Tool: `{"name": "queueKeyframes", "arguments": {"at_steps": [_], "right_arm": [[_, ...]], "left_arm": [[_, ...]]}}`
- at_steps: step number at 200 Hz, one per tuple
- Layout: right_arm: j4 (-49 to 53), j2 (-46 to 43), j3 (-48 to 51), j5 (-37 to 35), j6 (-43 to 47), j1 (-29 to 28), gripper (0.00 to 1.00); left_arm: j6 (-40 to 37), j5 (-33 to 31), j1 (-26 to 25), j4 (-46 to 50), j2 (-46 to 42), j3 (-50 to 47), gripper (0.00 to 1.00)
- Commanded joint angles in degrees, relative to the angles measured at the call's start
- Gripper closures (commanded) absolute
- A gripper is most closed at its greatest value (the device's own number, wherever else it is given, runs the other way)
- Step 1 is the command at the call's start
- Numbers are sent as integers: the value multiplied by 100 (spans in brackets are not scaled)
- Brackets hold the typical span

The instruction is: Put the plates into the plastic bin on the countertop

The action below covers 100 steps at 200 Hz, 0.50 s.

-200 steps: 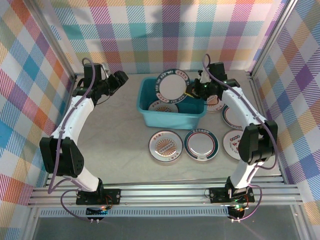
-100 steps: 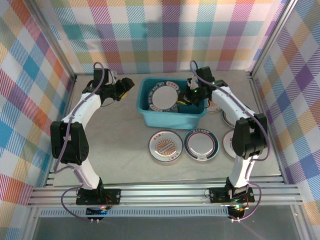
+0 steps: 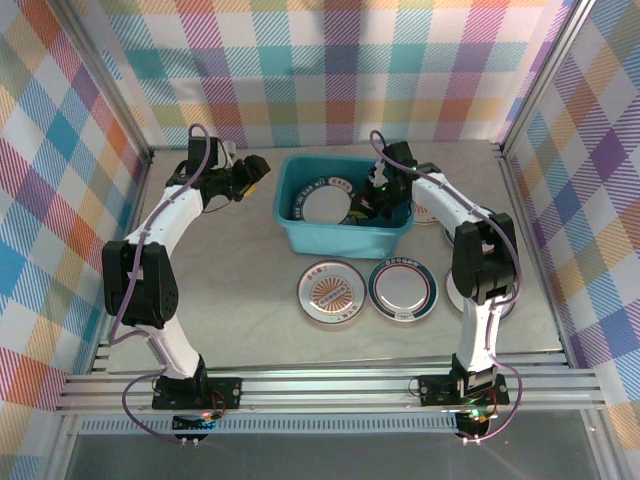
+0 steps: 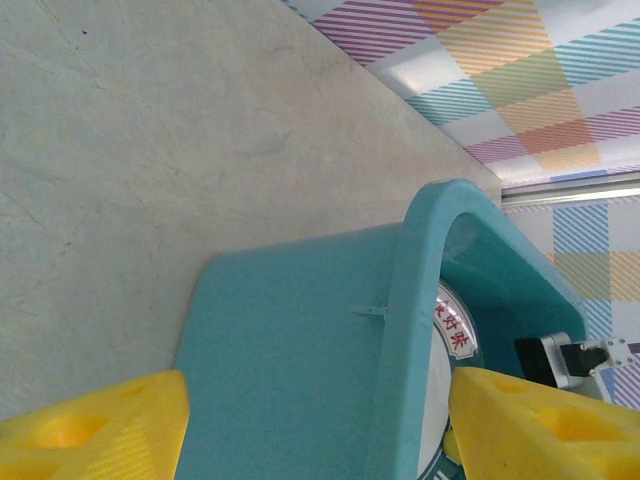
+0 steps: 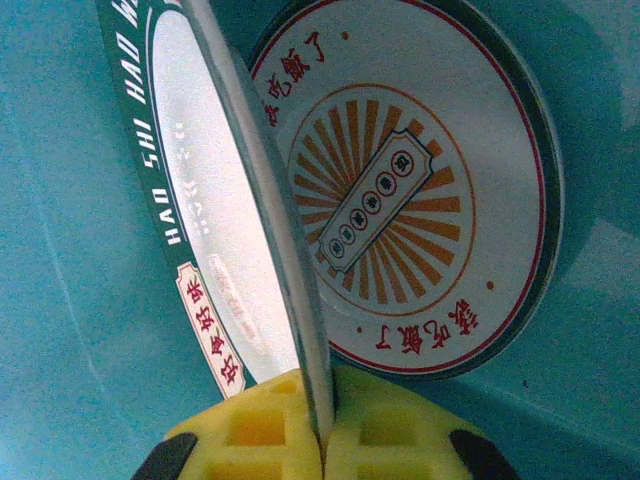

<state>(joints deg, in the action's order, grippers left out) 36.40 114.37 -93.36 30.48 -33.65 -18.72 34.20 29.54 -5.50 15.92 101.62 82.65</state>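
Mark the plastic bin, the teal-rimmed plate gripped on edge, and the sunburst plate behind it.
plastic bin (image 3: 340, 240): top external view, front outer wall.
teal-rimmed plate (image 5: 195, 190): right wrist view, white centre of its face.
sunburst plate (image 5: 375, 205): right wrist view, orange design at its centre.

The counter (image 3: 230, 260) is flat and pale, like light stone with faint grey marks. A blue-green bin (image 3: 340, 238) sits on it near the back, in the middle. Just in front of the bin, two round plates lie flat, side by side and close together. The orange sun plate (image 3: 332, 293) is on the left and the green-rimmed plate (image 3: 402, 288) is on the right. More plates (image 3: 427, 215) lie to the right of the bin, partly hidden by a robot arm (image 3: 480, 262).
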Motion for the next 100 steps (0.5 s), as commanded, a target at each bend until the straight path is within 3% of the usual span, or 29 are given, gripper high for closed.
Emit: {"name": "queueKeyframes", "arguments": {"at_steps": [1, 100], "right_arm": [[10, 127, -242, 193, 49, -13, 100], [-24, 605, -261, 362, 117, -68, 100]], "left_arm": [[-176, 70, -22, -48, 49, 116, 31], [-471, -4, -22, 459, -11, 102, 31]]}}
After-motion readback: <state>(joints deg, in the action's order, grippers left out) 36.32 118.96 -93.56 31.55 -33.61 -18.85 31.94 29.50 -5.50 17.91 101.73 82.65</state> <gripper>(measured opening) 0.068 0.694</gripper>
